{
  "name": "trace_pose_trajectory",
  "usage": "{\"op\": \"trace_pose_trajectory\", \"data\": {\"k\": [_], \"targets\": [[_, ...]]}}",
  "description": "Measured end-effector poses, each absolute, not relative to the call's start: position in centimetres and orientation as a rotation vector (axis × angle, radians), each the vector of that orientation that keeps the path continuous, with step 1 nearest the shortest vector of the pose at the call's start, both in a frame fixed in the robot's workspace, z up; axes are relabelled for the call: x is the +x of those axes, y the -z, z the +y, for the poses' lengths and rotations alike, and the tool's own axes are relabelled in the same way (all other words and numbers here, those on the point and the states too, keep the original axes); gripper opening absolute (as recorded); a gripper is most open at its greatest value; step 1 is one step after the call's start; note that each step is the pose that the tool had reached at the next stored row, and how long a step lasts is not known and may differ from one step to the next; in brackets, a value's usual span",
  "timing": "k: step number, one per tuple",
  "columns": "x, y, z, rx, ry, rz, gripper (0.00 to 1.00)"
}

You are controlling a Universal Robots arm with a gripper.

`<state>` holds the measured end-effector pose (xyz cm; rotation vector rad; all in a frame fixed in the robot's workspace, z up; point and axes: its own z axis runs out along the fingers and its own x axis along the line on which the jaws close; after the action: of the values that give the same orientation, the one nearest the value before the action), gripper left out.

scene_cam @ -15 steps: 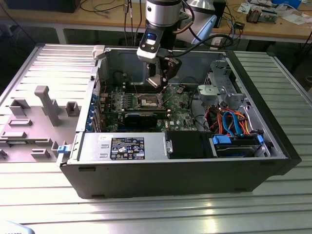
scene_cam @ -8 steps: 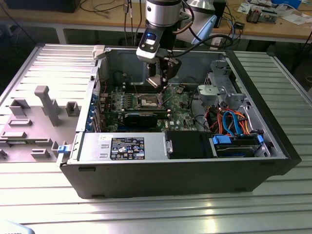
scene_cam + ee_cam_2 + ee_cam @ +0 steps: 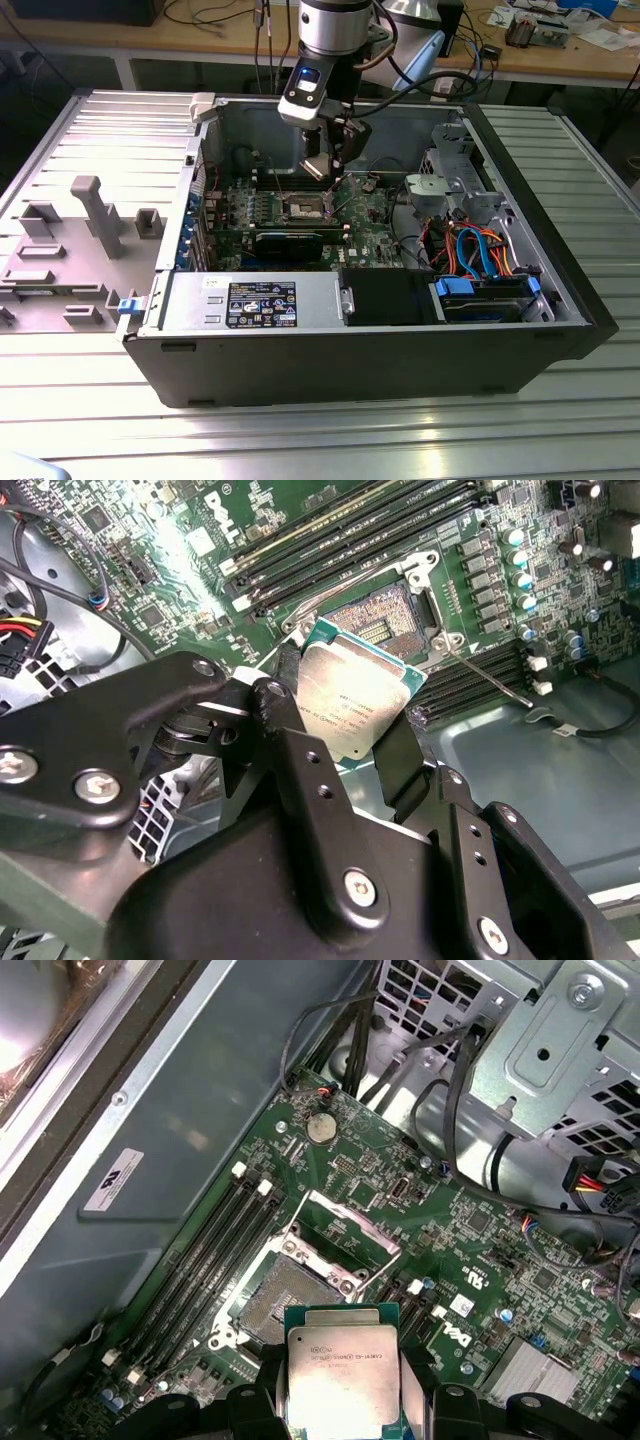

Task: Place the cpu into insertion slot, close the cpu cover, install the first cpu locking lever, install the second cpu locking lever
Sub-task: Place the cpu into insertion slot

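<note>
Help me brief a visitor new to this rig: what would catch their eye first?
The silver cpu clamped in the black gripper, held above the green motherboard. Near it sits the empty insertion slot, its cpu cover tilted up. In the exterior view, the arm reaches down into an open computer case.

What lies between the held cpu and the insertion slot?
Nothing. In both wrist views the stretch from the cpu, clamped in the gripper, to the insertion slot is bare.

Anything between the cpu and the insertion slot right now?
Nothing visible. The gripper holds the cpu above the board, near the insertion slot; the slot's contacts lie bare, and the cpu cover is swung up at its edge.
</note>
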<state>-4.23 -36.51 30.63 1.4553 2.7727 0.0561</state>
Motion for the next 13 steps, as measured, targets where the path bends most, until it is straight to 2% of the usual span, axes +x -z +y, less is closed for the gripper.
{"op": "trace_pose_trajectory", "data": {"k": [13], "targets": [[-4.23,-30.52,-36.51,1.52,-0.054,2.736,0.55]]}}
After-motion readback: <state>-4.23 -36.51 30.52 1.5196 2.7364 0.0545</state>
